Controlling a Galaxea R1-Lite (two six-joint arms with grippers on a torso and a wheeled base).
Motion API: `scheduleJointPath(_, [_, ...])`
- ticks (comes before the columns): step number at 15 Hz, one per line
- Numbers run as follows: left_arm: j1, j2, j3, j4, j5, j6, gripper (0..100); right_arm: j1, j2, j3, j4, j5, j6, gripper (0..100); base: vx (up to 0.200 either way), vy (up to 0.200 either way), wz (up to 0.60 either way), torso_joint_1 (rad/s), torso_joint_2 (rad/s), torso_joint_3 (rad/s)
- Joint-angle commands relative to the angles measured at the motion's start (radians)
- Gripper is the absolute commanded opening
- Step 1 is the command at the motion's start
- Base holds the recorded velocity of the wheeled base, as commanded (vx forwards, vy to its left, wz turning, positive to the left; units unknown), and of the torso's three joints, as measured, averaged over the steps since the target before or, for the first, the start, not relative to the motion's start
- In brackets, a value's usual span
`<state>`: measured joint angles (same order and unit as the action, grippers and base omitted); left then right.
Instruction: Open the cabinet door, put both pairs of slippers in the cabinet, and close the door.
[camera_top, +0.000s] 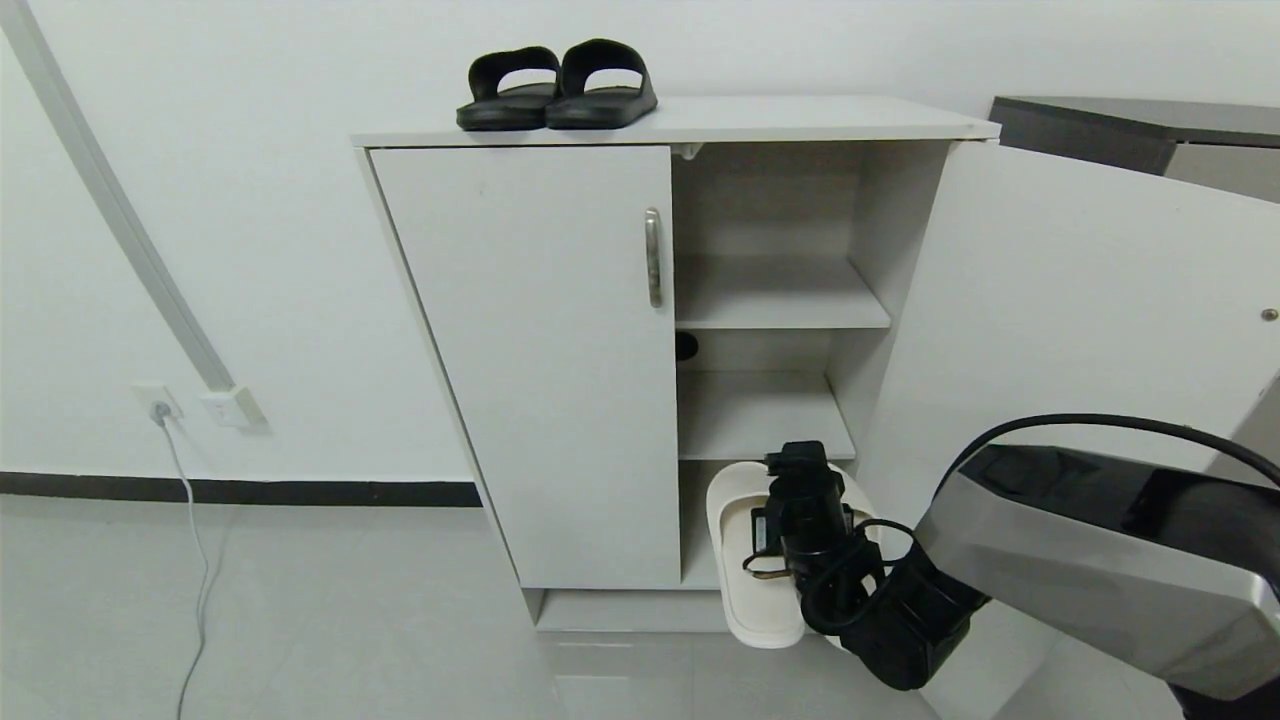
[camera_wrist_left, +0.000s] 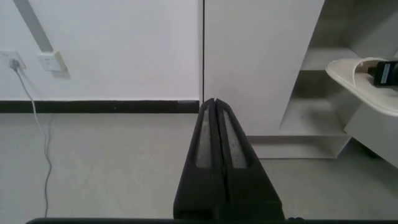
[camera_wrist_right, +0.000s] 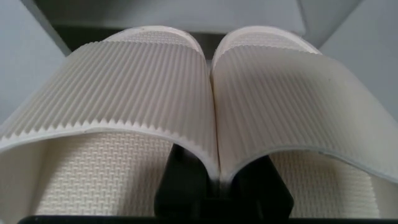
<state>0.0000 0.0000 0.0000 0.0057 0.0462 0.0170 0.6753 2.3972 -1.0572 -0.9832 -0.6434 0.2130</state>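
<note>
Cabinet door (camera_top: 1080, 330) open, white slippers (camera_top: 745, 560) not yet in.
Right end effector (camera_top: 797, 470) clamps them; black slippers (camera_top: 557, 90) above it, then closing up, remain.

Head camera looks forward and down at cabinet (camera_top: 520, 350) front, mid-range. Left wrist camera low, faces cabinet base obliquely. Right wrist camera close behind white slippers (camera_wrist_right: 124, 93), facing inside. All share white slippers.
</note>
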Motion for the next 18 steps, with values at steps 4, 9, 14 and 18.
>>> scheduleJointPath(4, [0.0, 0.002, 0.0, 0.0, 0.0, 0.0, 0, 0.0, 0.016, -0.001, -0.005, -0.005, -0.001, 0, 0.0, 0.0, 0.0, 0.004, 0.0, -0.196])
scheduleJointPath(9, [0.0, 0.002, 0.0, 0.0, 0.001, -0.008, 0, -0.008, 0.057, 0.01, -0.246, -0.013, -0.099, 0, 0.0, 0.0, 0.0, 0.002, 0.0, -0.05])
scheduleJointPath(14, [0.0, 0.002, 0.0, 0.0, 0.001, -0.008, 0, -0.008, 0.053, 0.013, -0.258, -0.013, -0.116, 0, 0.0, 0.0, 0.0, 0.0, 0.0, 0.0])
scheduleJointPath(18, [0.0, 0.002, 0.0, 0.0, 0.001, -0.009, 0, -0.011, 0.053, 0.013, -0.258, -0.013, -0.119, 0, 0.05, 0.0, 0.0, 0.002, 0.0, -0.001])
